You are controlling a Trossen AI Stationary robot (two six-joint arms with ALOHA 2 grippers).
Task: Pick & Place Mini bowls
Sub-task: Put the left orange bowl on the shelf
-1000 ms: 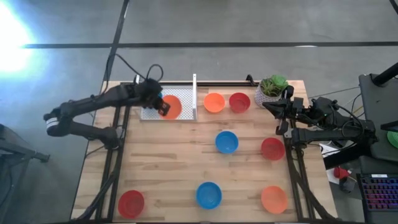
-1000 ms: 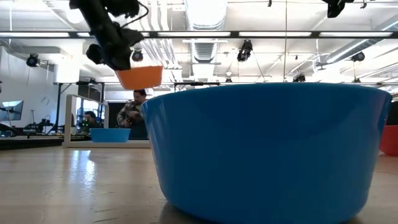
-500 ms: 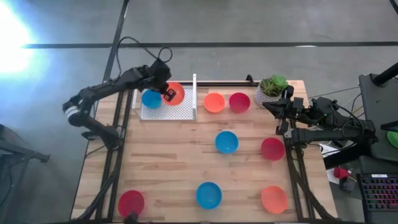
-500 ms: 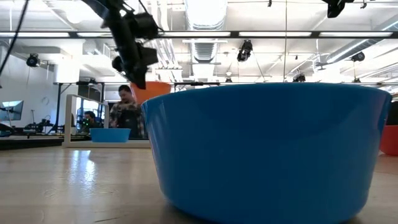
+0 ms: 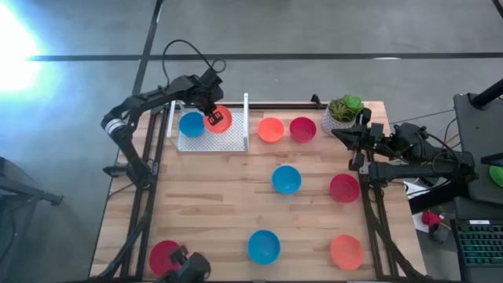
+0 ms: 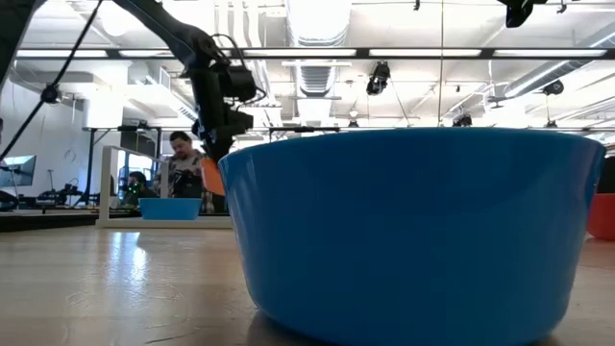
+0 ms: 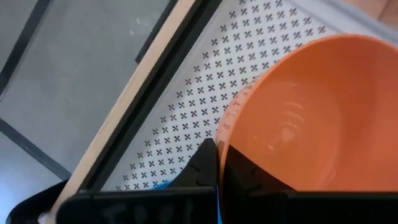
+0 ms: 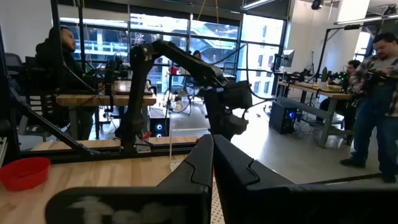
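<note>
Orange mini bowl [image 5: 219, 119], rim pinched by the left gripper [image 5: 211, 115], above the perforated white tray [image 5: 208, 140] beside a blue bowl [image 5: 191, 124], possibly touching. Right gripper [image 5: 351, 163] clenched empty near plant pot [image 5: 343, 115].

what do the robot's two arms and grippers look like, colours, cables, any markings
Both arms are dark, near black, built of slim jointed links. The left arm carries a pale band near its elbow and a black cable looping above its wrist. The left gripper and right gripper each have two dark, flat, angular fingers. The right arm has black cables along it. No lettering can be read.
</note>
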